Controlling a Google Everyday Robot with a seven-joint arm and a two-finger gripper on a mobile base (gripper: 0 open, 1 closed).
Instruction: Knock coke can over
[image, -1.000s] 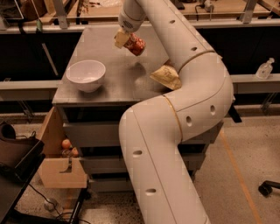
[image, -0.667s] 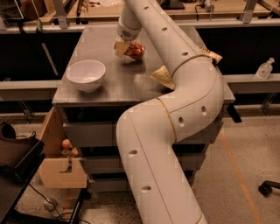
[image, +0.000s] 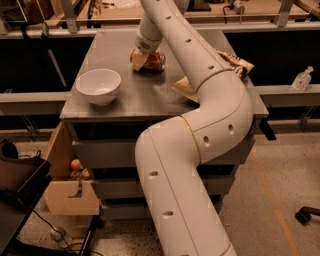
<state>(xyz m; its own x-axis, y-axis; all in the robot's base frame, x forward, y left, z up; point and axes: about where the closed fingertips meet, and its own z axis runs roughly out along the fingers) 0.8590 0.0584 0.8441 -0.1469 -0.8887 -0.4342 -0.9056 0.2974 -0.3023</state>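
Observation:
The coke can (image: 153, 61) is red with a silver end and lies on its side on the grey table (image: 120, 102), toward the back middle. My gripper (image: 139, 59) is at the can's left end, right against it, reaching in from above on the white arm (image: 200, 75). The arm hides part of the table to the right of the can.
A white bowl (image: 98, 85) stands at the table's left front. A tan chip bag (image: 184, 89) lies right of centre, partly behind the arm. A wooden box (image: 70, 192) sits on the floor at the left. A plastic bottle (image: 302, 79) stands on the right ledge.
The gripper has come down toward the table with the can. The can has gone from tilted above the table to lying on its side on it.

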